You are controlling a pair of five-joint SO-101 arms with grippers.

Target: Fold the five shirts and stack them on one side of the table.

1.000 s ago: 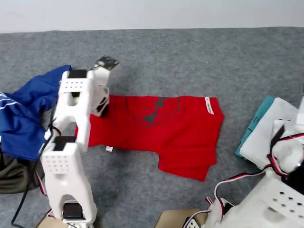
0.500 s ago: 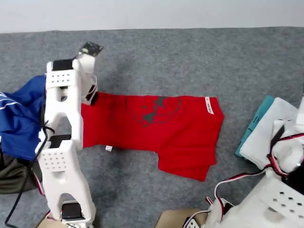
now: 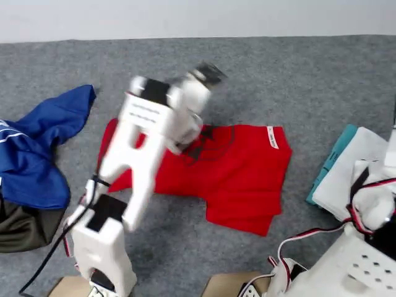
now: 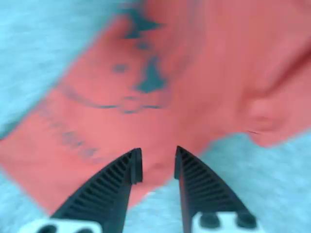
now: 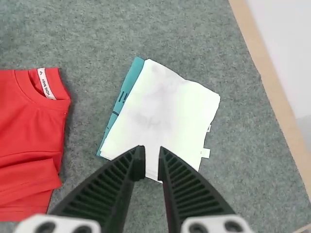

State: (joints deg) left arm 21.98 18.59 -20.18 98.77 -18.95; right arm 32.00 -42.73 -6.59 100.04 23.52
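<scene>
A red shirt (image 3: 241, 173) lies partly folded in the middle of the grey table, print side up, also seen as the red shirt (image 4: 218, 73) close under my left wrist. My left gripper (image 4: 159, 158) hovers over the printed part, open, with nothing between its fingers; from above, the left gripper (image 3: 189, 143) sits over the shirt's middle-left. My right gripper (image 5: 150, 155) hangs shut above a folded white shirt (image 5: 160, 116) lying on a folded teal shirt (image 5: 119, 104) at the table's right side. A blue shirt (image 3: 37, 148) and a dark olive shirt (image 3: 21, 226) lie crumpled at the left.
The right arm (image 3: 371, 210) with its cables stands at the front right, beside the folded stack (image 3: 346, 173). Cardboard (image 3: 226, 286) shows at the front edge. The table's right edge (image 5: 262, 73) runs close past the stack. Bare grey felt (image 3: 278, 80) stretches behind the red shirt.
My left arm has swung from the red shirt's left edge rightward to over its printed middle. The shirt's left edge lies stretched further left. The right arm has kept still.
</scene>
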